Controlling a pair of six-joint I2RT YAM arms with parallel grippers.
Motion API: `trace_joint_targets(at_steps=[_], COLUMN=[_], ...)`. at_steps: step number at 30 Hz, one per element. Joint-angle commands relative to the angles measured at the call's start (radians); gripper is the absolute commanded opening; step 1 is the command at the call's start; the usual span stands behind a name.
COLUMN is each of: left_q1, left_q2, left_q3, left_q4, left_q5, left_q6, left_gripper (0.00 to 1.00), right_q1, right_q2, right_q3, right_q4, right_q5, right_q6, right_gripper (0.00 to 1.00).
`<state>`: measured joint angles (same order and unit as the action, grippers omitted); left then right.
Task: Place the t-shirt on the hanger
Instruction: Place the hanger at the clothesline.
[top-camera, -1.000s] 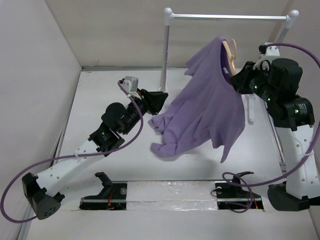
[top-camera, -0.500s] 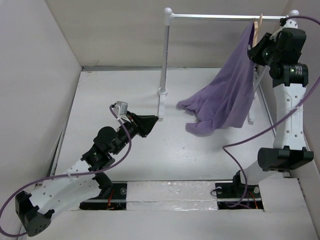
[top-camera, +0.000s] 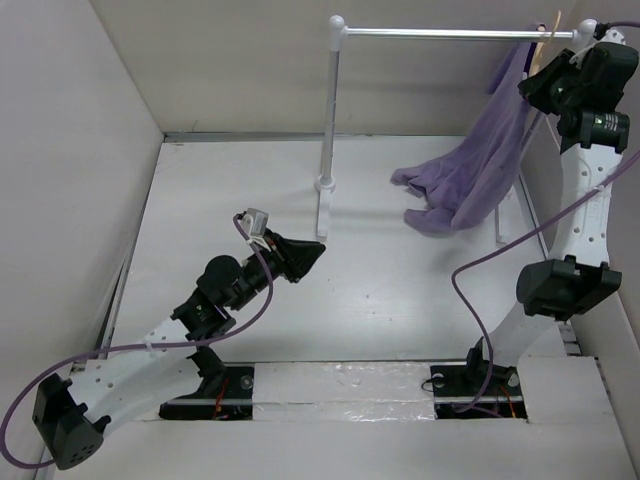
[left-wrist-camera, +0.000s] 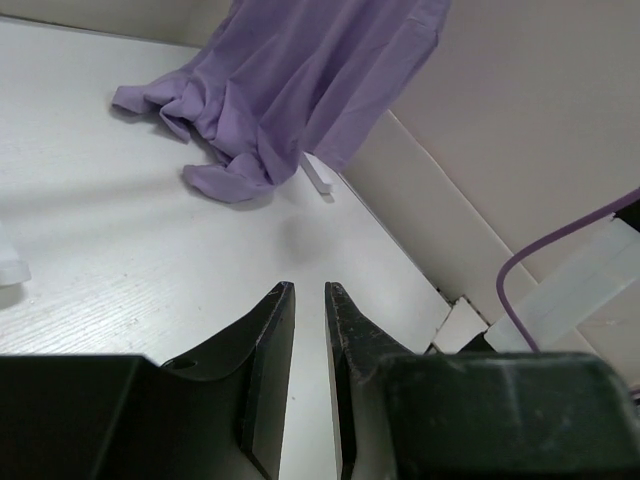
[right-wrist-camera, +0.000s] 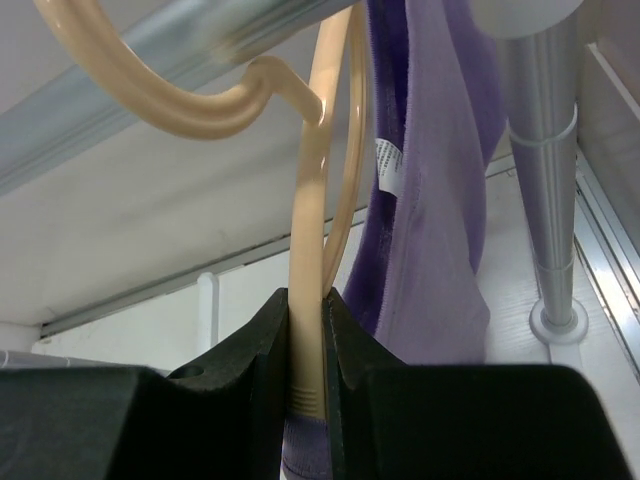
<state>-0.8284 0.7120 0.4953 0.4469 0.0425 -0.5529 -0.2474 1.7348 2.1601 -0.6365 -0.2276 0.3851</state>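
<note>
The purple t-shirt (top-camera: 480, 160) hangs from the pale beige hanger (top-camera: 554, 22) at the right end of the rack's bar, its lower part bunched on the table. My right gripper (top-camera: 535, 88) is shut on one arm of the hanger, below its hook (right-wrist-camera: 190, 100), which is up at the bar (right-wrist-camera: 200, 30). The shirt's collar and label (right-wrist-camera: 430, 200) hang right of the jaws. My left gripper (top-camera: 320, 247) is high over the table's middle, its jaws near together with nothing between them (left-wrist-camera: 308, 288). It is well apart from the shirt (left-wrist-camera: 290, 90).
The white-and-metal clothes rack has a horizontal bar (top-camera: 450, 34), a left post (top-camera: 328, 120) on a foot at mid table, and a right post (right-wrist-camera: 545, 150) beside the shirt. Beige walls enclose the table on the left, back and right.
My right arm has moved the hanger and shirt toward the back and to the right, to the rack's bar. Part of the shirt is still on the table. My left arm has drawn back from the shirt.
</note>
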Motion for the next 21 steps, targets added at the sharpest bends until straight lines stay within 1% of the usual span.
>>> trace_joint_targets(at_steps=[1, 6, 10, 14, 15, 17, 18, 20, 21], left_q1=[0.002, 0.002, 0.002, 0.002, 0.002, 0.002, 0.002, 0.002, 0.002], left_q2=[0.020, 0.067, 0.081, 0.076, 0.073, 0.061, 0.058, 0.043, 0.037], left_q3=[-0.003, 0.002, 0.002, 0.005, 0.005, 0.006, 0.008, 0.014, 0.014], left_q4=[0.107, 0.142, 0.145, 0.135, 0.125, 0.116, 0.101, 0.076, 0.055], left_q5=[0.048, 0.085, 0.074, 0.062, 0.059, 0.039, 0.031, -0.003, -0.013], left_q6=[-0.015, -0.022, -0.021, -0.024, -0.025, -0.033, -0.036, -0.051, -0.056], left_gripper=[0.15, 0.15, 0.15, 0.18, 0.18, 0.22, 0.23, 0.26, 0.27], right_q1=[-0.035, -0.069, -0.069, -0.078, -0.078, -0.078, -0.078, -0.078, -0.069], right_q2=[0.015, 0.058, 0.066, 0.052, 0.043, -0.001, -0.020, -0.076, -0.092], right_q3=[0.024, 0.027, -0.014, -0.071, -0.084, -0.123, -0.167, -0.209, -0.242], right_q4=[0.199, 0.189, 0.189, 0.208, 0.215, 0.251, 0.268, 0.303, 0.311], right_q5=[-0.088, -0.125, -0.122, -0.121, -0.119, -0.105, -0.089, -0.066, -0.049], right_q6=[0.028, 0.032, 0.020, 0.015, 0.020, 0.032, 0.037, 0.043, 0.046], right_gripper=[0.00, 0.00, 0.00, 0.00, 0.02, 0.15, 0.27, 0.39, 0.51])
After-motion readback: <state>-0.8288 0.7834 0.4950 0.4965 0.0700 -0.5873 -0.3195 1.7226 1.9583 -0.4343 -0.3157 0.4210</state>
